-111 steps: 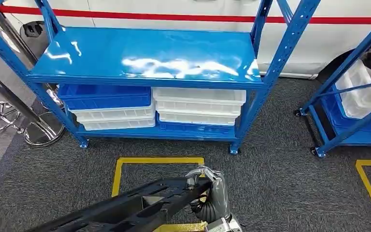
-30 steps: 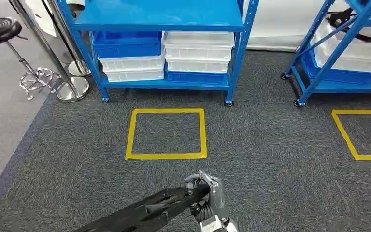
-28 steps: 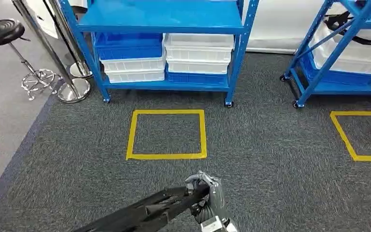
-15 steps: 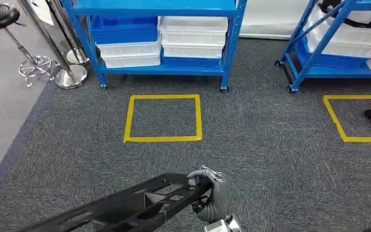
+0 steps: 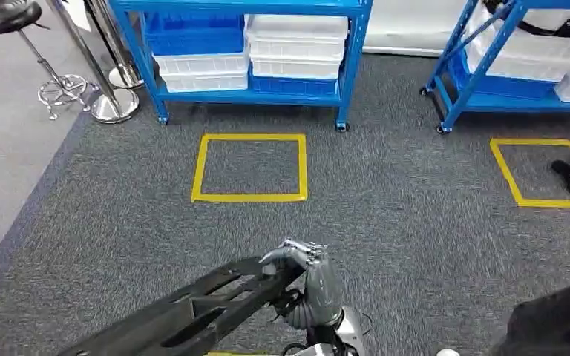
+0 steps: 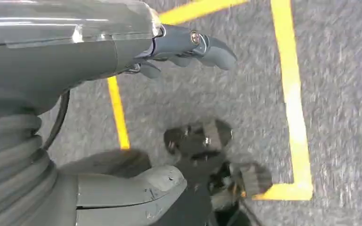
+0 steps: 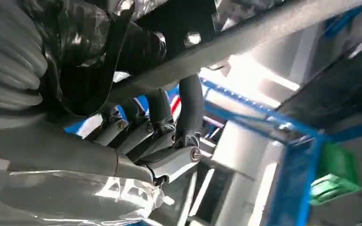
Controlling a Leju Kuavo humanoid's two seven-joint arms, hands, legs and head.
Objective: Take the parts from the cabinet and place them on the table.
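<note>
- While the right hand [image 5: 308,285] sits low in the middle of the head view, its fingers curl over the near end of a long black frame part [image 5: 193,311], which runs from the hand down to the lower left corner of the frame.
- Seen from the right wrist, the dark fingers [image 7: 169,113] wrap around a grey bar of the part [image 7: 245,42], so the grip looks firm.
- Seen from the left wrist, the left hand [image 6: 122,42] hangs over the carpet with its fingers [image 6: 202,44] loosely stretched out and apart, holding nothing.
- Across the top of the head view stands a blue rack [image 5: 352,59] with white and blue bins [image 5: 297,44] on its low shelf, well apart from the hand; a second blue rack [image 5: 482,74] stands at the upper right.
- A yellow taped square [image 5: 251,167] lies on the grey carpet [image 5: 401,222] between the rack and the hand.
- A black stool [image 5: 4,15] and a chrome post base [image 5: 115,107] stand at the upper left.
- By my judgement the part is already out of the cabinet and the carrying step is in hand, the placing not yet done.
- No table is visible, so the next move calls for turning toward it while keeping the long part level and clear of racks and legs.
</note>
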